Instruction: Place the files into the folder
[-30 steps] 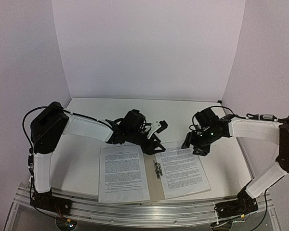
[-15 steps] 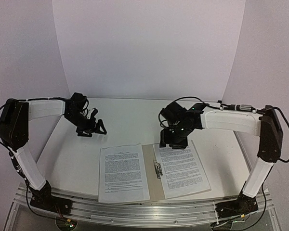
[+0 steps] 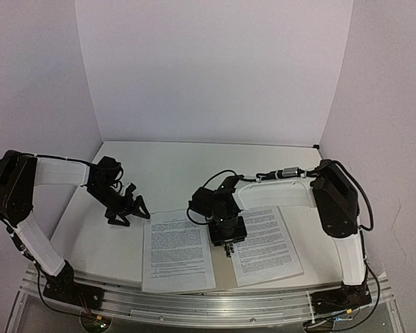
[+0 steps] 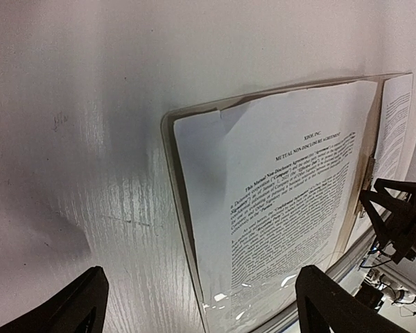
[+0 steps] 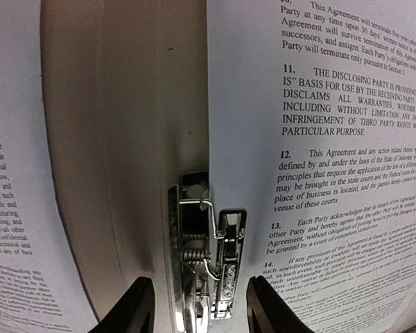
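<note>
The tan folder lies open near the table's front edge. One of the files rests on its left half, the other file on its right half. A metal spring clip sits on the spine and overlaps the right sheet's inner edge. My right gripper hovers over that clip, open, a finger on each side and a gap to the metal. My left gripper is open over bare table, just left of the folder's far-left corner, nothing between its fingers.
White walls enclose the white table at back and sides. An aluminium rail runs along the near edge below the folder. The right arm's links stretch over the right sheet's upper part.
My left gripper has left the folder's top edge, swung out left, then dropped toward the folder's left corner, opening wide. My right gripper has moved left onto the spine clip, jaws narrowing.
</note>
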Robot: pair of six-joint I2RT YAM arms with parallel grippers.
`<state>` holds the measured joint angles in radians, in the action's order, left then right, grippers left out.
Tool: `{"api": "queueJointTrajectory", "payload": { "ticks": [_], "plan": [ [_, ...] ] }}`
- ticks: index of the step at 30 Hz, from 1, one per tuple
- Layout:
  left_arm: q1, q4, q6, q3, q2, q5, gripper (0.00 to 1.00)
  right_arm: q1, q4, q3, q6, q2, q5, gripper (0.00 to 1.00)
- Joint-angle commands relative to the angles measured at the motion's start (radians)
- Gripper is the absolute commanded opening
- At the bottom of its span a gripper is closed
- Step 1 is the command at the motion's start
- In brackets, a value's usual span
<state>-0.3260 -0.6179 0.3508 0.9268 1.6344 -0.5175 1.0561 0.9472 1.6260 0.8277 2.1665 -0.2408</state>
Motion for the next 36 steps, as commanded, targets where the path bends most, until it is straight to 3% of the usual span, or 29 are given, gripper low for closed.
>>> {"api": "queueJointTrajectory", "payload": {
  "ticks": [1,11,26,36],
  "plan": [
    [0.004,0.054,0.022,-0.025,-0.041,-0.019,0.94,-0.002,0.043,0.033,-0.004,0.035,-0.028,0.40],
    [0.013,0.067,-0.002,-0.035,0.011,-0.050,0.94,-0.047,-0.150,-0.139,0.002,-0.030,0.071,0.07],
    [0.011,0.192,-0.072,-0.019,0.053,-0.287,0.98,-0.215,-0.614,-0.568,-0.040,-0.263,0.311,0.03],
    [-0.015,0.227,-0.099,-0.014,0.107,-0.294,0.99,-0.296,-0.827,-0.765,-0.034,-0.360,0.423,0.00]
  ]
}}
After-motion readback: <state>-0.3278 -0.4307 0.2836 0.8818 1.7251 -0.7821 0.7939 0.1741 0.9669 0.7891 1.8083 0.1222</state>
